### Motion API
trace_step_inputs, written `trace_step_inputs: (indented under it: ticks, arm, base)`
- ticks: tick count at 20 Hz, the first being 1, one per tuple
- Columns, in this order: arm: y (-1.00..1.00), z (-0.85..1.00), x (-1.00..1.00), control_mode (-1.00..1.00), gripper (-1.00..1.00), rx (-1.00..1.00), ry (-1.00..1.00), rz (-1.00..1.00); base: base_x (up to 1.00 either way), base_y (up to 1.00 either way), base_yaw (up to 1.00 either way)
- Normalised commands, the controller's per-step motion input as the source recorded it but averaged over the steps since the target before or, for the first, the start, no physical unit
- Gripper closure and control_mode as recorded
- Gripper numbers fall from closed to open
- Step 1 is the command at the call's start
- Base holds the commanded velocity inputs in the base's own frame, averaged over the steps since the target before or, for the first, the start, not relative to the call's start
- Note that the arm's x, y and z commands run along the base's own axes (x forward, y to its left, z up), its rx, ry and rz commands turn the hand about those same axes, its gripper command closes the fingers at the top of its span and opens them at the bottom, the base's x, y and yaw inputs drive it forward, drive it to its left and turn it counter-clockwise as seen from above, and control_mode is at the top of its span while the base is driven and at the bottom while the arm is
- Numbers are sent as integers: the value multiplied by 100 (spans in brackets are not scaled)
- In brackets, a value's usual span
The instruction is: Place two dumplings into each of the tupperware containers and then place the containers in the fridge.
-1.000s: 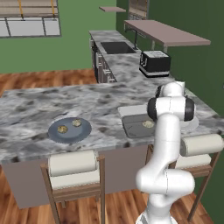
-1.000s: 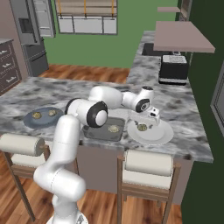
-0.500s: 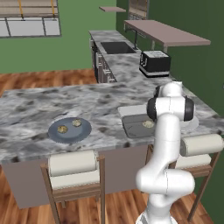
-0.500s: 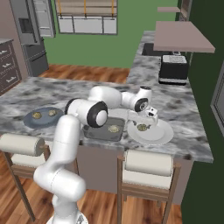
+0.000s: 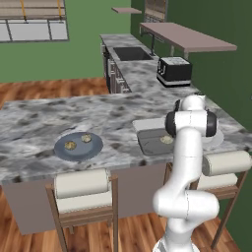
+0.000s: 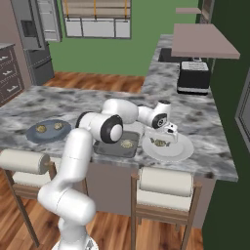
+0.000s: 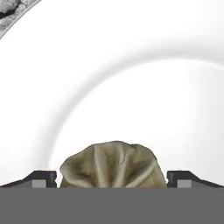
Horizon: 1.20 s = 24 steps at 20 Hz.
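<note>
One dumpling (image 7: 113, 165) sits btwn your gripper (image 7: 112, 179) tips on white plate (image 7: 131, 65), jaws spread wide, not gripping | another dumpling (image 6: 127, 144) lies in tupperware container (image 6: 108, 148) beside plate.

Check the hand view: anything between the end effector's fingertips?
Yes: a pleated tan dumpling sits between the open end effector's fingertips, on the white plate.

White jointed arm (image 6: 73, 166), dark joint caps
</note>
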Motion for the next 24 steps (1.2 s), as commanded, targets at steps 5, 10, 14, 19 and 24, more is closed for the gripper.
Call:
trace_step_inputs:
  ticks: [5,10,14,19,24]
  arm:
    - [0,4,-2,-100,100,0,0,-1]
    - [7,68,-5,-100,100,0,2,-6]
    - [58,72,-45,-100,100,0,4,-5]
    - [91,50,-68,-100,100,-1,9,-1]
    - [100,1,-69,-100,100,-8,9,0]
  base:
    - [0,0,0]
    - [0,0,0]
    - [0,0,0]
    - [0,0,0]
    - [0,0,0]
